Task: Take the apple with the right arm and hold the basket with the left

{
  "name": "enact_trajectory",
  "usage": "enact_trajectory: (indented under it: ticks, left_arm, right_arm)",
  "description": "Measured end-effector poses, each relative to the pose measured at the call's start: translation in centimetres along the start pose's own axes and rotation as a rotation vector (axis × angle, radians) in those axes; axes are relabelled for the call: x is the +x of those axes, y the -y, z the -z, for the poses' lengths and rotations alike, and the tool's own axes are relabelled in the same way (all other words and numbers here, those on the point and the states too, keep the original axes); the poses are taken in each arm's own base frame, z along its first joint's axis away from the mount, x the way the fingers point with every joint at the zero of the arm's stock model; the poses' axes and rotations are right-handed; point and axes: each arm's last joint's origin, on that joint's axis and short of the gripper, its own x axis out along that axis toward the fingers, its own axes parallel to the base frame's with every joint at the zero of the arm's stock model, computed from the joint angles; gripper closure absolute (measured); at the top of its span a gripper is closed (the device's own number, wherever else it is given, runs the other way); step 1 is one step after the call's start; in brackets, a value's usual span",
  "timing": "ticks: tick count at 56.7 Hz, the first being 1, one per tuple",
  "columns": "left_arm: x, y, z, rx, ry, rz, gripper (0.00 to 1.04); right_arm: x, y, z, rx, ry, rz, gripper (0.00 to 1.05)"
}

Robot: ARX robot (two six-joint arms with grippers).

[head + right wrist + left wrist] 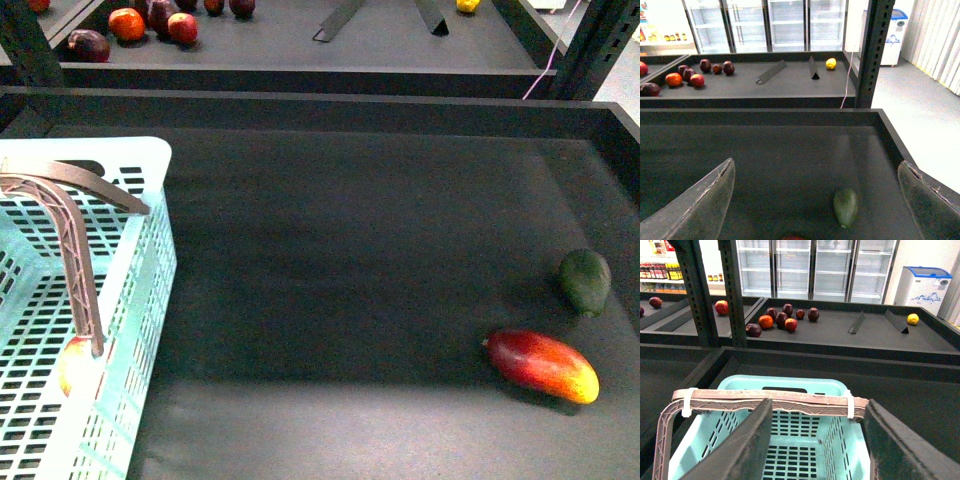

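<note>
At the lower left of the front view, the apple [78, 366] sits inside the basket [150, 160], seen through the slotted wall, red with a yellow patch. The basket is light turquoise and fills the left side of that picture, with its far rim at the top and its near part cut off by the frame. The basket's handle [95, 265] reaches over the basket from the left edge. It is brownish and curved: one part reaches the top of the right wall and the other bends down over the basket, with its end just beside the apple. The left gripper holds nothing. In the left wrist view the same gripper [810, 440] hangs above the basket [790, 385], and the brownish handle with white bands runs across over the open basket. At the lower right of the front view a long red and yellow mango [543, 366] lies on the dark table [360, 260]. A dark green avocado [585, 281] lies just above it, near but not touching. Both are well apart from the basket. In the right wrist view the right gripper [817, 205] has its two grey fingers [705, 200] spread wide and holds nothing. The avocado [845, 207] shows between them, low in the frame. Far back in the upper left, more red fruit [128, 24] lies on another shelf.
</note>
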Motion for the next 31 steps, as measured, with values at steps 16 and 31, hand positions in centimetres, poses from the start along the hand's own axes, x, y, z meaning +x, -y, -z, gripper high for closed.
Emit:
enact_trajectory:
  ticks: [16, 31]
  left_arm:
    - [0.00, 0.00, 0.00, 0.002, 0.000, 0.000, 0.08]
    - [0.00, 0.00, 0.00, 0.002, 0.000, 0.000, 0.07]
  right_arm:
    - [0.00, 0.00, 0.00, 0.000, 0.000, 0.000, 0.09]
    - [0.00, 0.00, 0.00, 0.000, 0.000, 0.000, 0.09]
